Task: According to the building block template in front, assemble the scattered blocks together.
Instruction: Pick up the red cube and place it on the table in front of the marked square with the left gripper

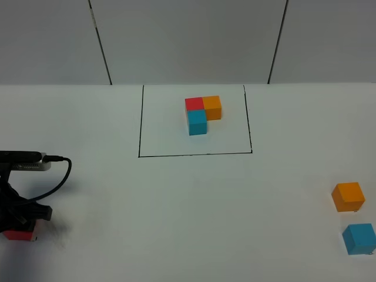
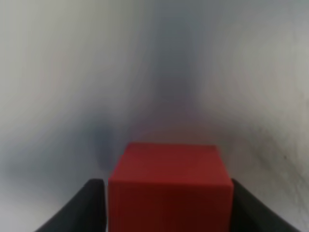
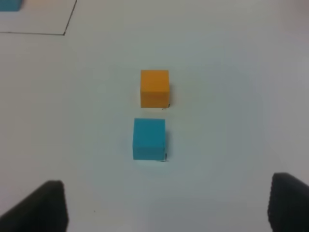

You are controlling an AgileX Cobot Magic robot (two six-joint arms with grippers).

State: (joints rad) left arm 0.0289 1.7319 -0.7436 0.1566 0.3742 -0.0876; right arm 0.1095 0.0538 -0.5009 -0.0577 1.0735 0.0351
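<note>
The white table (image 1: 188, 223) fills most of the high view. Behind it stands a pale wall (image 1: 188, 35) split by two dark seams. A black-outlined square (image 1: 194, 155) is drawn on the table toward the far edge, and everything below is placed from it.

Well off the square's near-left corner, at the edge of the high view, is the dark left arm (image 1: 17, 205). A black cable (image 1: 61, 176) loops from it on the side facing the square.

Inside the square, in its far middle part, sits the template L (image 1: 202, 111). It is made of a red cube (image 1: 193, 104), an orange cube (image 1: 212, 107) touching it on the right, and a light blue cube (image 1: 197, 122) touching the red one's near side.

Well off the square's near-right corner lie two loose blocks, apart but near each other. The loose orange cube (image 1: 348, 196) is closer to the square, and the loose blue cube (image 1: 359, 238) lies beyond it.

The loose red cube (image 2: 169, 183) sits under the left arm, which covers it from above, so only a red strip shows in the high view. The left gripper (image 2: 169, 212) is clamped on it, with a dark finger against each side.

The right gripper (image 3: 166, 208) hangs over the table on the blue cube's side away from the square. Its fingers (image 3: 43, 208) are spread wide and hold nothing.
</note>
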